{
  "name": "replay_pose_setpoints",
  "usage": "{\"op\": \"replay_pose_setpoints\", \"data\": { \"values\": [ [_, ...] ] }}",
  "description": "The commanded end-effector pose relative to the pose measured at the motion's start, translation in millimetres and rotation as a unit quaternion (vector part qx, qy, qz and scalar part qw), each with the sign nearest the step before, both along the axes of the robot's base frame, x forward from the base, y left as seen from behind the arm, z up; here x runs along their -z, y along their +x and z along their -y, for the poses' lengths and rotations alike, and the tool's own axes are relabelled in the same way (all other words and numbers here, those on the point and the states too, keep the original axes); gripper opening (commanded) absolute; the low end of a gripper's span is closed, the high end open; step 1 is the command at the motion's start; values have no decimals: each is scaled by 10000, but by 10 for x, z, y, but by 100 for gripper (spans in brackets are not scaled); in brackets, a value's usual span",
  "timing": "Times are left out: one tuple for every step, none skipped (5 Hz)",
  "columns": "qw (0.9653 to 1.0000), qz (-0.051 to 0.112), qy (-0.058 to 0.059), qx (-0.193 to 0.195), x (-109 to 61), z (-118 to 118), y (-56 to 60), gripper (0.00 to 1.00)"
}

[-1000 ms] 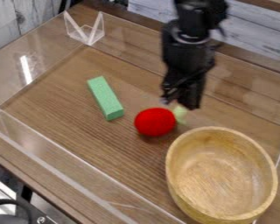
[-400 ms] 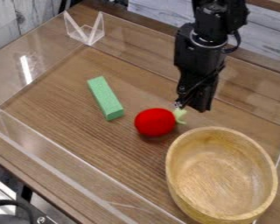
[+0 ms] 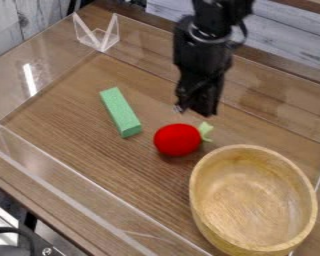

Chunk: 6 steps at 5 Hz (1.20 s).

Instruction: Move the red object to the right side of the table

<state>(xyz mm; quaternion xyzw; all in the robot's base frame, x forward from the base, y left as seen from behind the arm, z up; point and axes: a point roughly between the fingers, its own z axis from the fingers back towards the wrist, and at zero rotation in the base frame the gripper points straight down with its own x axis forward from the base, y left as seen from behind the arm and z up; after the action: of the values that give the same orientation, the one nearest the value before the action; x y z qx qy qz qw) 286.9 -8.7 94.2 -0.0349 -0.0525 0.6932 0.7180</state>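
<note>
My gripper (image 3: 194, 104) is closed on nothing, hanging just behind the red object (image 3: 178, 140). That fruit sits on the table (image 3: 69, 150), beside the bowl (image 3: 252, 200) (rim close). Whole move still ahead, I judge.

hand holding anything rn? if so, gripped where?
Nothing held. The hand is shut and empty, just above the red object, which sits on the table.

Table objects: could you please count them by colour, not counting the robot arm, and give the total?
Red: 1, the red toy fruit
Green: 1, the flat green block
Light wood: 1, the round bowl
Clear: 1, the small acrylic piece at the far corner
Total: 4
</note>
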Motion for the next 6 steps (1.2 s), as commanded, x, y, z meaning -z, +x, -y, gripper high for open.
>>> {"op": "replay_pose_setpoints", "data": {
  "values": [
    [9987, 232, 93, -434, -96, -71, -3, 0],
    [9945, 233, 147, -1015, -15, -141, -10, 100],
    [9912, 241, 193, -1291, -30, -140, -100, 100],
    [9872, 244, 235, -1556, -44, -140, -183, 100],
    [9801, 242, 287, -1948, -12, -156, -186, 100],
    [9737, 215, 390, -2234, 123, -161, -193, 100]
  ]
}}
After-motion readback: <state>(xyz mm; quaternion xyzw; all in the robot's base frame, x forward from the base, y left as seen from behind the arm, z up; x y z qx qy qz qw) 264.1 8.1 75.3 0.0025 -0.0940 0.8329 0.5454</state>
